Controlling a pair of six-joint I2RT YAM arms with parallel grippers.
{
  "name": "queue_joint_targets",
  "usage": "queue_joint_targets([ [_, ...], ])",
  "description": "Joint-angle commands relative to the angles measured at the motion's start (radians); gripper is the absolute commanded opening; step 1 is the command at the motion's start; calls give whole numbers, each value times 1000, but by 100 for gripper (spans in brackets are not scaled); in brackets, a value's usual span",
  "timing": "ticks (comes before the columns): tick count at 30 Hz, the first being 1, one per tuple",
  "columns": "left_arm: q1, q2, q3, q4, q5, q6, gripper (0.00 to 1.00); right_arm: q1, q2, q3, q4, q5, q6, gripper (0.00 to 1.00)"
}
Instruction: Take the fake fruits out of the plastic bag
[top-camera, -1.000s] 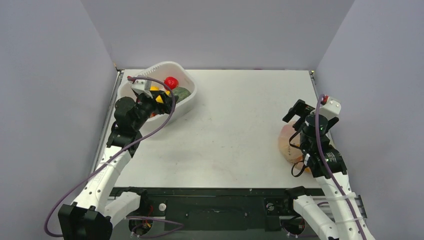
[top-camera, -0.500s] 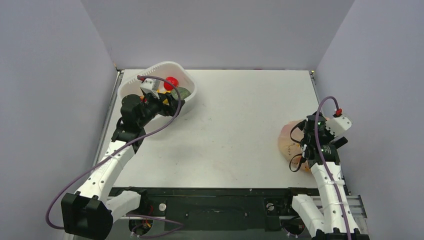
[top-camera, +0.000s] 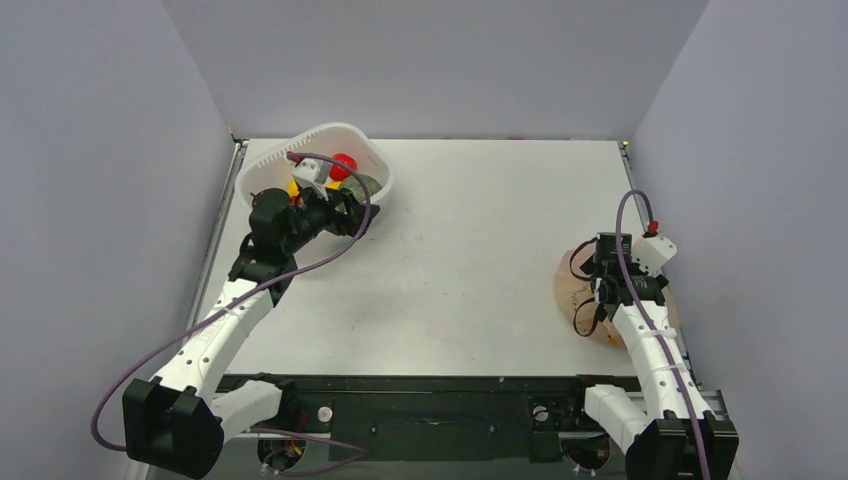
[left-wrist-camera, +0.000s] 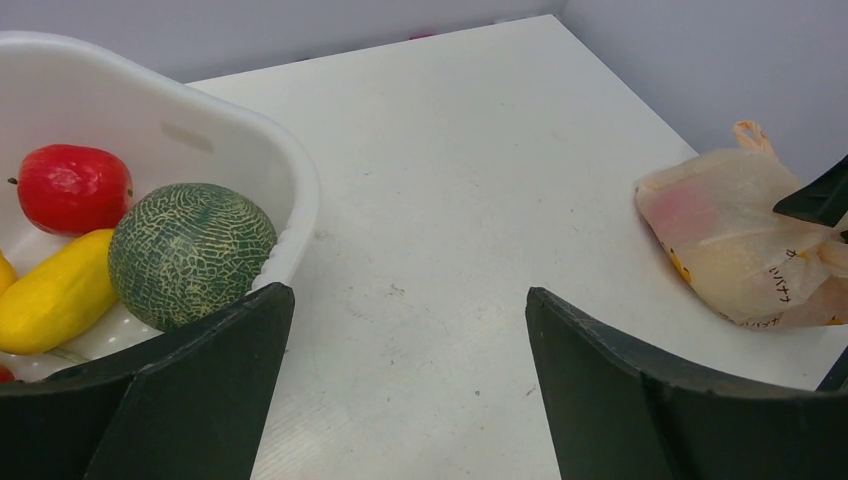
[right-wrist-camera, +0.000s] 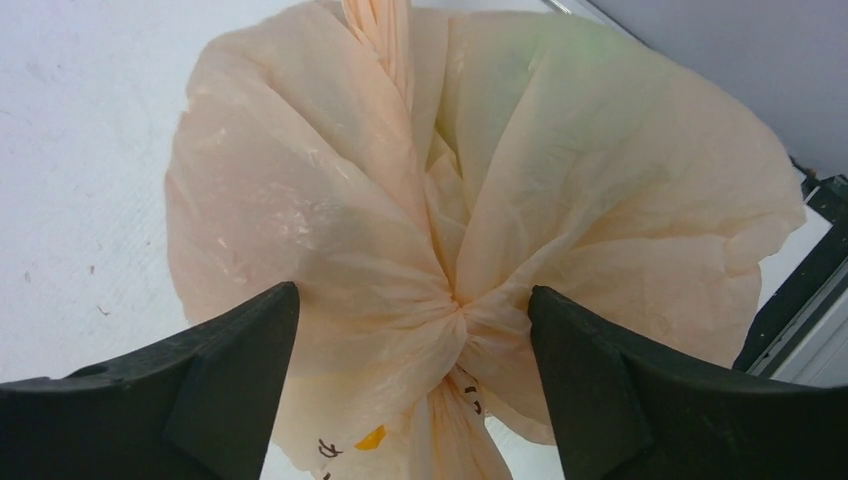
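Note:
The plastic bag (top-camera: 578, 292) lies at the table's right edge, pale peach, its neck gathered into a twist (right-wrist-camera: 460, 300). Fake fruits show only as red and yellow tints through it in the left wrist view (left-wrist-camera: 735, 245). My right gripper (top-camera: 590, 268) is open just above the bag, its jaws either side of the twisted neck (right-wrist-camera: 412, 300), not touching it. My left gripper (top-camera: 350, 213) is open and empty (left-wrist-camera: 410, 300), high over the table beside the basket's right rim. A red fruit (left-wrist-camera: 72, 188) and a yellow fruit (left-wrist-camera: 55, 295) lie in the basket.
The white basket (top-camera: 262, 165) stands at the back left (left-wrist-camera: 250, 140) and also holds a dull dark-green netted melon (left-wrist-camera: 190, 255). The table's right edge and black frame (right-wrist-camera: 800, 290) run close beside the bag.
My left gripper has moved slightly right. My right arm has drawn back and lowered, turning its gripper down onto the bag's twisted neck.

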Motion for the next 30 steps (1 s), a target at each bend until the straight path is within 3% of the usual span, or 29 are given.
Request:
queue_joint_targets([
  [1, -12, -1, 53, 50, 26, 9, 84, -2, -9, -44, 23, -77, -3, 71],
  [5, -16, 7, 50, 59, 36, 0, 83, 32, -11, -91, 45, -126, -19, 51],
  [14, -52, 59, 61, 70, 77, -28, 80, 383, -18, -91, 65, -65, -27, 14],
  [24, -127, 99, 70, 54, 92, -11, 80, 917, 45, -26, 140, -65, 35, 10],
  [30, -188, 134, 82, 33, 103, 9, 80, 1137, 105, 37, 160, -63, 78, 15],
])
